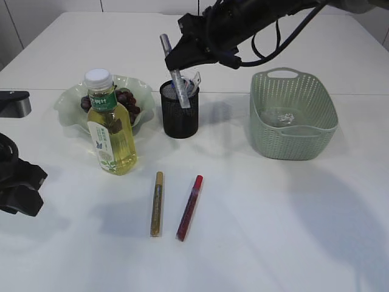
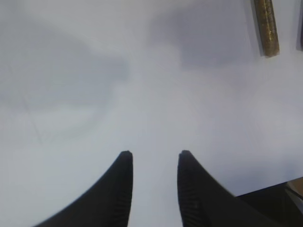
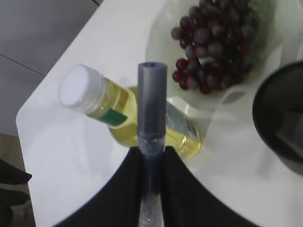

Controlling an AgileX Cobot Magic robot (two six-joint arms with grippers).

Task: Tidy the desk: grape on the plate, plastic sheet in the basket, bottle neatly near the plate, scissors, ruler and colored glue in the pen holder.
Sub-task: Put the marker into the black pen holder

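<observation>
The right gripper point(image 1: 181, 61) was seen clamped on a silver glue pen point(image 1: 176, 79), jaws pinching its barrel, its lower end still outside the black mesh pen holder point(image 1: 180, 111) at the table's 12 o'clock. The pen was held at a slant, cap tipped toward 11 o'clock. A release from that lean could be judged risky: the light holder might be nudged or tipped, or the pen levered against its rim.

The gold glue pen point(image 1: 157, 204) and red glue pen point(image 1: 189, 207) were left lying at 6 o'clock of the holder, well apart from it. The left gripper point(image 2: 154, 158) was parked low at the 9 o'clock edge, jaws slightly spread on nothing.

Grapes point(image 1: 126, 101) were on the plate point(image 1: 68, 103), the bottle point(image 1: 110, 125) just at its 5 o'clock, the basket point(image 1: 292, 115) at 3 o'clock.
</observation>
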